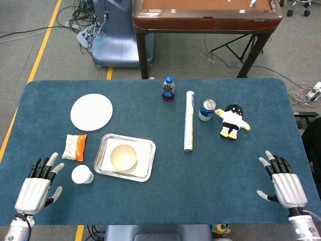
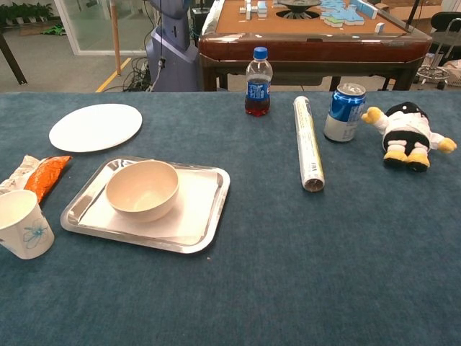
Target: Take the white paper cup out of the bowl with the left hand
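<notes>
The white paper cup (image 1: pixel 82 174) is found upright on the table (image 1: pixel 210 181), just right of the left hand (image 1: pixel 36 184) and outside the bowl (image 1: pixel 123 156). The hand is spread, nothing held. Removal is judged complete; nothing further is apparent.

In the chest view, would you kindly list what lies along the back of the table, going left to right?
Plate → bottle → foil roll → can → plush penguin.
</notes>
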